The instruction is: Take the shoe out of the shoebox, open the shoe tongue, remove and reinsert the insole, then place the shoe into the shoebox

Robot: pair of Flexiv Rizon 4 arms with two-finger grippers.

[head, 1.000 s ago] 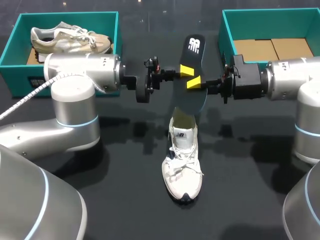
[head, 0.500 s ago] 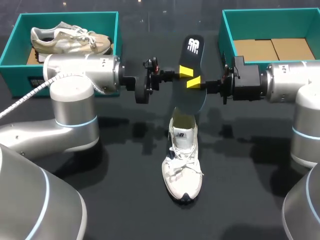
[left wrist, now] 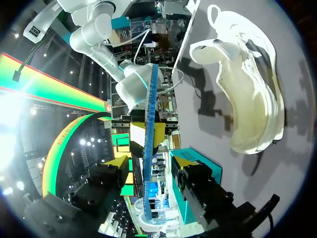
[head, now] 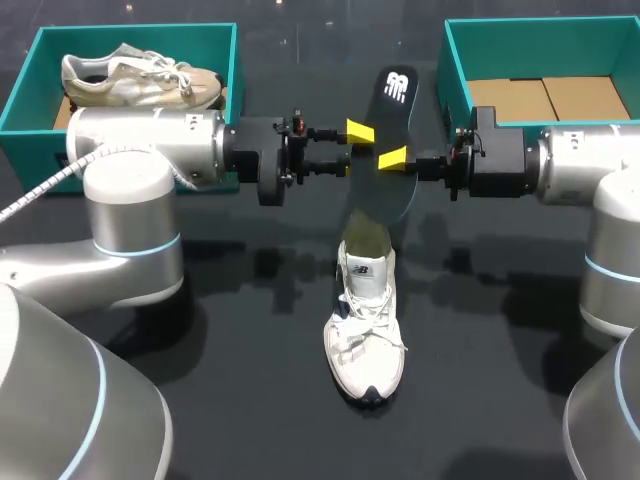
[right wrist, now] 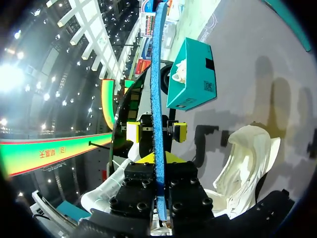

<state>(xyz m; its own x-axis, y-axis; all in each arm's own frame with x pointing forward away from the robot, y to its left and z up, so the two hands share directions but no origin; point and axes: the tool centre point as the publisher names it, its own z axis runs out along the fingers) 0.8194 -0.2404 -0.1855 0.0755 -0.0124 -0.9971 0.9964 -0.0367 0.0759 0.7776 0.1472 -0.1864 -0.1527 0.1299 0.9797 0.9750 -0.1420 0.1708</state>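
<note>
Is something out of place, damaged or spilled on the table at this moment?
Nothing looks damaged or spilled. The insole is out of the white shoe, held upright in the air above it by the right gripper, as the task requires; the left gripper is open around it.

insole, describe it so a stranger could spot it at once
Look between the left teal box and the right teal box, above the white shoe. The insole is held up there by the right gripper: the only thin flat piece, dark with a white mark at its far end.
</note>
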